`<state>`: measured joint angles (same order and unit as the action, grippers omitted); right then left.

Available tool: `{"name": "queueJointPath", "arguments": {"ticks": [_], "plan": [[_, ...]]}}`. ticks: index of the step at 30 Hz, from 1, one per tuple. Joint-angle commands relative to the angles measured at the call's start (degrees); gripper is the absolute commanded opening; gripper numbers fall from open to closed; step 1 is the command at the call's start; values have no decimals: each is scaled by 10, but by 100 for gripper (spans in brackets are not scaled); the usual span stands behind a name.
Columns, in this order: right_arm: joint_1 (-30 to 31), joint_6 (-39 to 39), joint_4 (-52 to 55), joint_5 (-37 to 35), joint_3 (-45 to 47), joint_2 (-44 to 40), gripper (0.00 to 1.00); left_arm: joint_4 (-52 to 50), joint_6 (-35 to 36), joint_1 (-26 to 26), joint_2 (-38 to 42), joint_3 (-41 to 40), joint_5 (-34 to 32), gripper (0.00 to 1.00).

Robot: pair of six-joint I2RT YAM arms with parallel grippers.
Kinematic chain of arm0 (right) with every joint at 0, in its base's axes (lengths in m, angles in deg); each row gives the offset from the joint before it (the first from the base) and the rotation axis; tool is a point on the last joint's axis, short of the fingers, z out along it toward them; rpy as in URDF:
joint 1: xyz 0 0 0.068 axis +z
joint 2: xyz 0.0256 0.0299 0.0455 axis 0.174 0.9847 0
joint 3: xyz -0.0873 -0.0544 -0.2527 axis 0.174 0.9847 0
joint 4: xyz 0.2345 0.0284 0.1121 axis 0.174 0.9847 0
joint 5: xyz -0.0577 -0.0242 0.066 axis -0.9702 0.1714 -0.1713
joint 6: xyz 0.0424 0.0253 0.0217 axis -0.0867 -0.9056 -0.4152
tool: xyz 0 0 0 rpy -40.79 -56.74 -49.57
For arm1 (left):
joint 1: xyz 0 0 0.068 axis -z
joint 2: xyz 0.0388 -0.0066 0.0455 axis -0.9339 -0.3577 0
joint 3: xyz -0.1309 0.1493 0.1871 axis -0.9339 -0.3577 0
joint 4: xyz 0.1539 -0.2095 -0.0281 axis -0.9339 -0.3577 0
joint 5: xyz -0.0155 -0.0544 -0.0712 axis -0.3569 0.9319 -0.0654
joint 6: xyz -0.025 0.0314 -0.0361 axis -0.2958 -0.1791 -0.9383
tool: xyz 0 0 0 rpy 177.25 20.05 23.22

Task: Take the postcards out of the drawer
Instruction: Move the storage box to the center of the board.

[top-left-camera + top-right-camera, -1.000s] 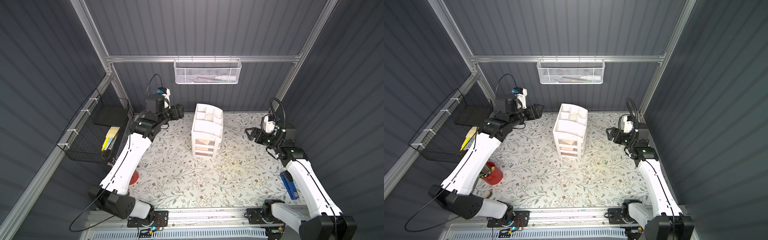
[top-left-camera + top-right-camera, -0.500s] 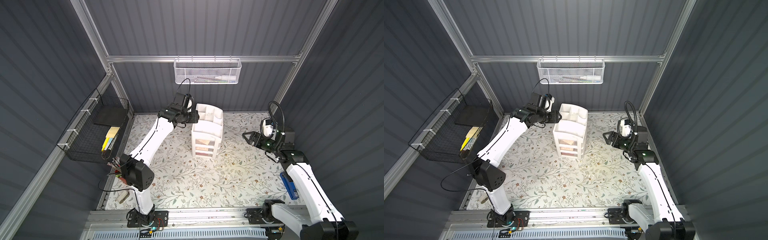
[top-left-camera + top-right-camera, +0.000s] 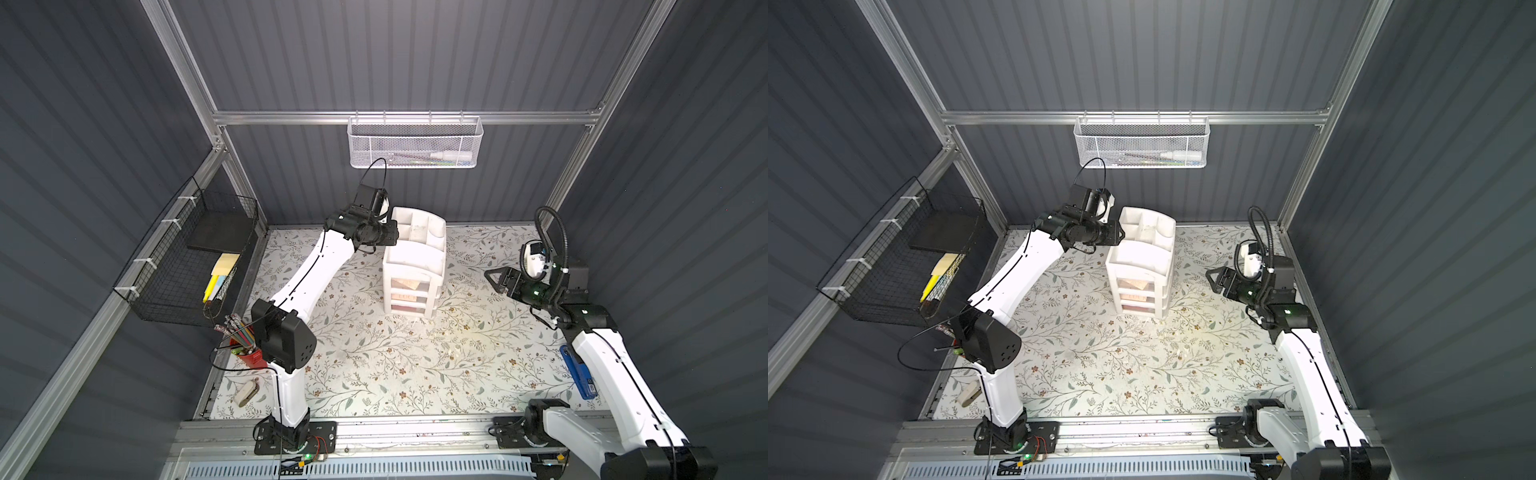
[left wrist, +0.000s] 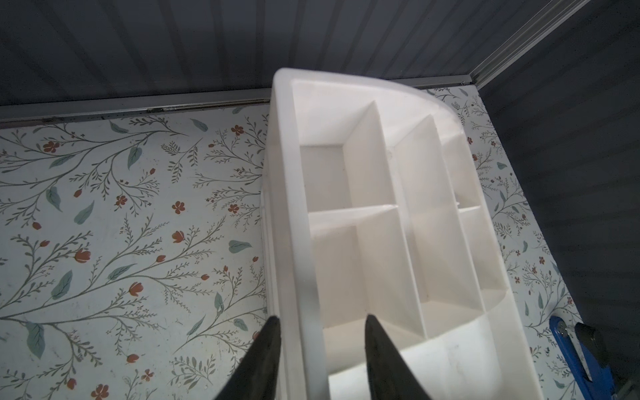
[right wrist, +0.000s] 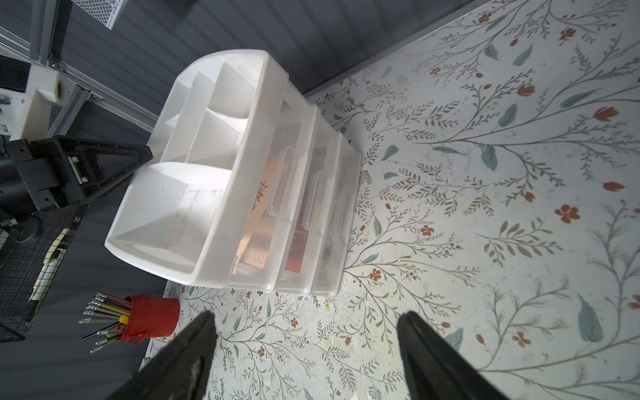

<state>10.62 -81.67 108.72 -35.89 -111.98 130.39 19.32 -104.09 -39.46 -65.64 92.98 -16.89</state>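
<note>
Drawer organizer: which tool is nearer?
Left. The left tool straddles the drawer organizer's top rim; the right tool hovers well apart, off its right side.

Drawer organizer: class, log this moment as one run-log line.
left gripper: closing, astride organizer wall | right gripper: open, clear of drawers | postcards: inside drawers

a robotics lab test cell: dark ribbed wall panels (image 3: 395, 54) in an aluminium frame (image 3: 291, 117), left arm (image 3: 309, 272) and right arm (image 3: 611, 365) bolted to a rail (image 3: 415, 431) at the lower edge, a papered tabletop (image 3: 395, 365), a mesh basket (image 3: 415, 143) hung at upper centre
</note>
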Motion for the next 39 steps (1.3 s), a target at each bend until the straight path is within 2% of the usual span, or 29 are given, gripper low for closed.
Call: {"name": "queueJointPath", "arguments": {"ticks": [1, 17, 20, 27, 39], "plan": [[4, -6, 4, 3, 11, -11, 84, -9, 9, 3, -15, 28, -3, 37], [4, -13, 3, 7, 11, -9, 84, -47, 12, 3, -41, 71, -16, 0], [4, -22, 1, 23, 8, -5, 85, -53, 6, 3, -25, 57, -22, 0], [14, -96, -80, 107, 32, 19, 82, -45, -10, 3, 59, -52, -55, 0], [156, -199, -217, 65, 73, 52, 76, -38, -41, 3, 227, -223, -82, 0]]}}
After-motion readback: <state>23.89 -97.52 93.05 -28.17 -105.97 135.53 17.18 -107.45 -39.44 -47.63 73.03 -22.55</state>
